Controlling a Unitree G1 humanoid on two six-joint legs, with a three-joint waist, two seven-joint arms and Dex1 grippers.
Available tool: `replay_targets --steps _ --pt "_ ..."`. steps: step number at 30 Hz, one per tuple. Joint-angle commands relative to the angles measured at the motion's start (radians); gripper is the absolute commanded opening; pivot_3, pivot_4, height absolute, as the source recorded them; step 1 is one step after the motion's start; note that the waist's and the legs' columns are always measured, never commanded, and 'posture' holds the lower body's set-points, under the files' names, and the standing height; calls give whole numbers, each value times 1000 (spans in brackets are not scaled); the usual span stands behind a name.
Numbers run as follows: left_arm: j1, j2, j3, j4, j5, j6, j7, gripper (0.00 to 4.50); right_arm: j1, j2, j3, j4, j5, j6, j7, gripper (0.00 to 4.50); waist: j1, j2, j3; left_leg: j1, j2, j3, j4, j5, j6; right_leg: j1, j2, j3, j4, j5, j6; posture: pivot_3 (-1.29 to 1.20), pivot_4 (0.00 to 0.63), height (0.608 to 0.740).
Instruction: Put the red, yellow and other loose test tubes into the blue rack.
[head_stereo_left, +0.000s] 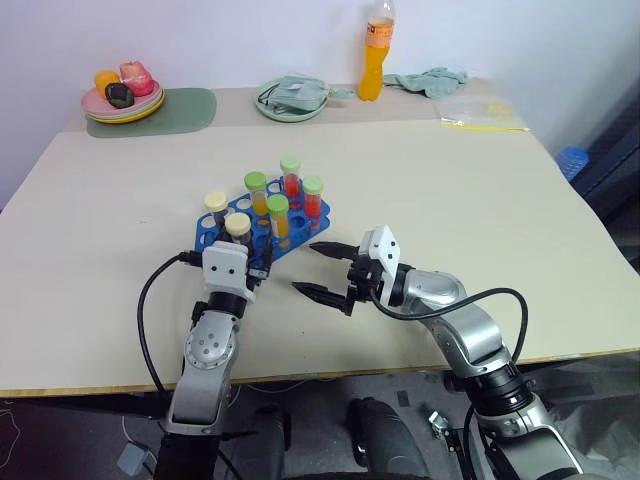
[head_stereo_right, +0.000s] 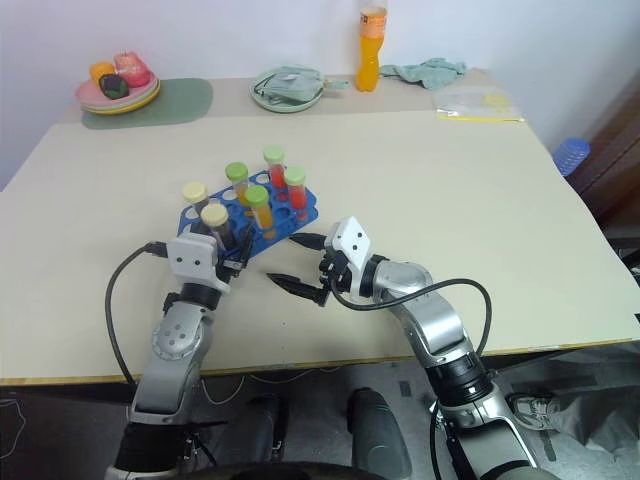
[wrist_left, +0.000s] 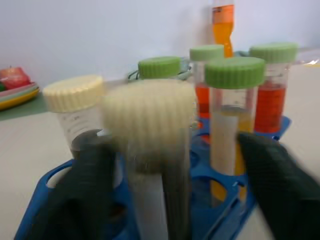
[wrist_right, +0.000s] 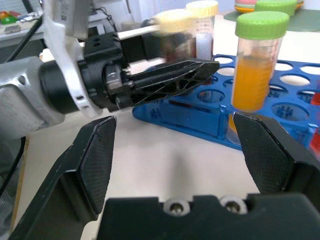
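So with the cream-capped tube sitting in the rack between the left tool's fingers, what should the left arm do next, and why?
Probably draw the left tool straight back from the blue rack. Its fingers stand apart on either side of the cream-capped tube, which looks seated in a hole. Backing out along the fingers' line should avoid knocking it or the green-capped tubes beside it.

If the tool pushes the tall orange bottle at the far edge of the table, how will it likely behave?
The orange bottle is tall and narrow, so a high push would probably tip it. Its round body would likely roll afterwards. It looks at least half full, so fairly heavy.
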Motion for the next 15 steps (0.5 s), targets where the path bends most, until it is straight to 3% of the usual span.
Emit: replay_targets --steps 1,4,7,11,15 --pt "77 42 68 -165 -108 38 -61 4143 -8 -57 -75 -67 44 33 20 4125 -1 0 0 0 0 0 0 0 0 0 0 0 0 0 0 0 150 740" --pt "164 112 123 -291 -221 122 -138 4143 -7 -132 -133 -69 71 58 48 4125 -2 0 0 0 1 0 0 0 0 0 1 0 0 0 0 0 150 740" --pt "298 249 275 -385 -362 220 -252 4143 -1 -237 -209 -31 77 66 84 4125 -2 0 0 0 1 0 0 0 0 0 1 0 0 0 0 0 150 740" --pt "412 372 483 -351 -458 291 -327 4143 -14 -358 -292 117 36 1 120 4125 -1 0 0 0 1 1 0 0 1 0 1 0 -1 -1 -2 0 150 740" --pt "451 419 552 -315 -471 304 -371 4143 -33 -406 -317 236 12 -67 147 4125 -3 0 0 0 1 1 0 0 1 1 1 0 -2 -3 -4 0 150 740"
